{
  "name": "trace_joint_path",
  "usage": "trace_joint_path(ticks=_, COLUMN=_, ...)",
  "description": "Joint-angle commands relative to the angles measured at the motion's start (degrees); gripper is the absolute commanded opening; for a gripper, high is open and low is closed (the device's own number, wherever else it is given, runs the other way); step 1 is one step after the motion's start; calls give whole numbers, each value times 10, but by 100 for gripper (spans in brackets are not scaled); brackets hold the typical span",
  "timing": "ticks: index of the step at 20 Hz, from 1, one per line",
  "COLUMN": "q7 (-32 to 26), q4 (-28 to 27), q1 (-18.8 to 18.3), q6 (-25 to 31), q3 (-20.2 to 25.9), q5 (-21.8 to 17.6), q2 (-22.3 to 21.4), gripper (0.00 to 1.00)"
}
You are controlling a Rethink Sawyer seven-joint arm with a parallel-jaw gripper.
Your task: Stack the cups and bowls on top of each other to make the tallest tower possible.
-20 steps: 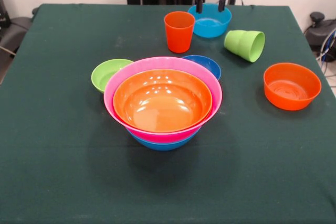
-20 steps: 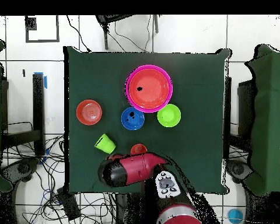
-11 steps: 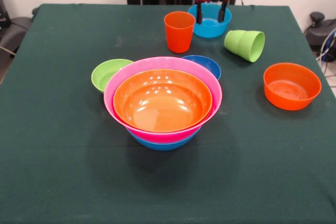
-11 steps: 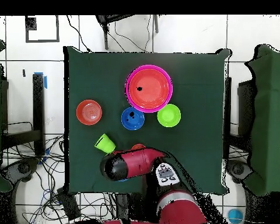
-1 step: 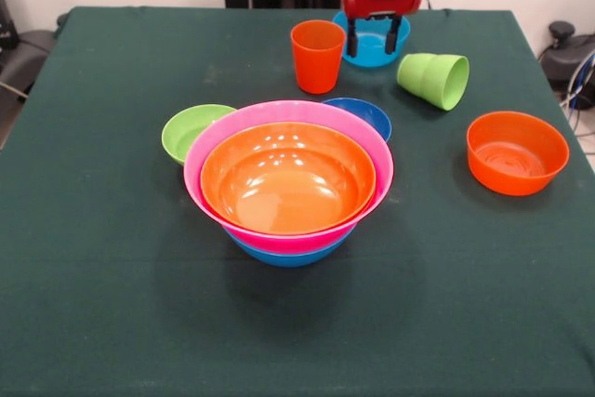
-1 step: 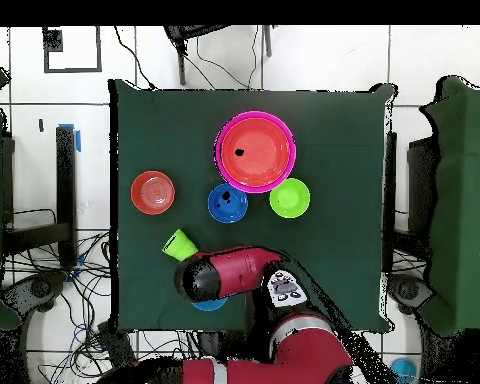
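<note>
We see the gripper (image 5: 372, 38) with fingers spread and empty, hanging over the light blue bowl (image 5: 372, 46) at the table's (image 5: 112, 276) edge. The tower (image 5: 288, 183), orange in pink in blue, sits mid-table. The orange cup (image 5: 317, 56) stands upright; the green cup (image 5: 434, 79) lies tipped.

Dark green tablecloth (image 5: 112, 304), tangled cables (image 6: 79, 275)

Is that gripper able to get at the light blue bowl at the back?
Probably yes: the open gripper hangs right over the light blue bowl, with nothing between; the orange cup stands clear beside it.
</note>
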Motion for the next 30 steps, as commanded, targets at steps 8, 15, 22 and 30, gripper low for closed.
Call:
trace_joint_path(ticks=8, q7=29, q4=102, q1=-25, q6=10, q3=36, q5=-15, q2=-93, gripper=100)
trace_joint_path(ticks=15, q7=28, q4=160, q1=-30, q6=52, q3=47, q5=13, q2=-174, gripper=100)
trace_joint_path(ticks=22, q7=25, q4=179, q1=-34, q6=57, q3=47, q5=12, q2=-193, gripper=100)
trace_joint_path(ticks=30, q7=8, q4=215, q1=-49, q6=67, q3=62, q5=12, q2=-237, gripper=100)
